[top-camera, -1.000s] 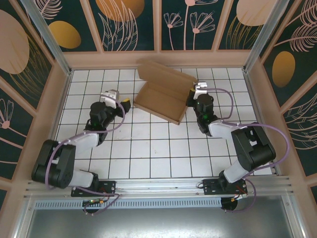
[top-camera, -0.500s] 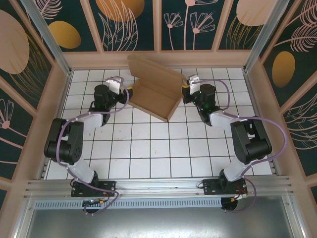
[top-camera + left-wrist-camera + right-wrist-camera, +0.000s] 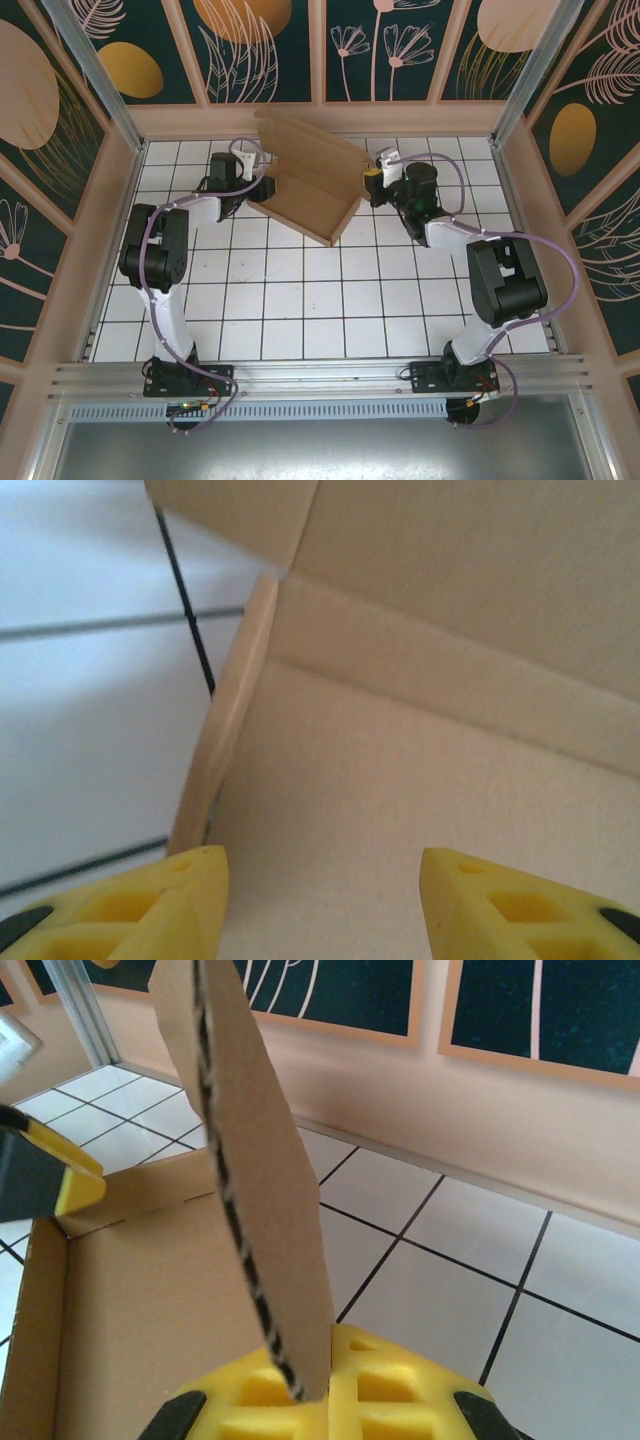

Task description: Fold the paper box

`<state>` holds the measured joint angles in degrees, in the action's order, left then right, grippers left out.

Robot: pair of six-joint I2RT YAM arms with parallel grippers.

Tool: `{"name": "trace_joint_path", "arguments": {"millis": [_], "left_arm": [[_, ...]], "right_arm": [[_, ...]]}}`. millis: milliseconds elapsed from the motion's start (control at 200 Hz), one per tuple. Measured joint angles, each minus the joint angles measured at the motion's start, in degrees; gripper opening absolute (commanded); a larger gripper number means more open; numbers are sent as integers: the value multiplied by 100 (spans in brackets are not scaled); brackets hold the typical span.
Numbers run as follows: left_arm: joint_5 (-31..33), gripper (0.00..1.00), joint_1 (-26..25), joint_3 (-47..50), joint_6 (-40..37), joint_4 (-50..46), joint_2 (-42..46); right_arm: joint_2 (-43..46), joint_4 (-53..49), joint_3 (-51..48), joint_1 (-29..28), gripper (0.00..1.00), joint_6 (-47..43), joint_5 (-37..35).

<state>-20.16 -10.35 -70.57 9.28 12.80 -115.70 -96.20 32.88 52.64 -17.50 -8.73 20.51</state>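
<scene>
- Nearest me are the two arms, bolted at the front edge, both stretched out to the far half of the white tiled counter (image 3: 300, 300).
- The left gripper (image 3: 266, 186) is right at the box's left side wall. Its yellow jaws are apart with the tray floor showing in the gap, nothing pinched that I can see.
- The right gripper (image 3: 371, 178) is on the opposite side, jaws clamped on the edge of an upright cardboard panel.
- There's just one paper box (image 3: 312, 200), sitting between them close to the rear wall. It's plain brown corrugated card, unprinted, a shallow tray with low walls, set at an angle with the lid standing up.
</scene>
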Motion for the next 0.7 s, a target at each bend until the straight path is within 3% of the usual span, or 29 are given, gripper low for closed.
{"name": "trace_joint_path", "arguments": {"millis": [300,525,701], "left_arm": [[-96,40,28,216,636,26,166],[-348,44,-24,1213,1215,345,852],[-402,47,-446,1727,1578,452,1285]], "right_arm": [[-24,-190,107,26,0,-44,212],[-146,-332,317,136,0,-46,275],[-254,-579,634,249,0,-221,306]]}}
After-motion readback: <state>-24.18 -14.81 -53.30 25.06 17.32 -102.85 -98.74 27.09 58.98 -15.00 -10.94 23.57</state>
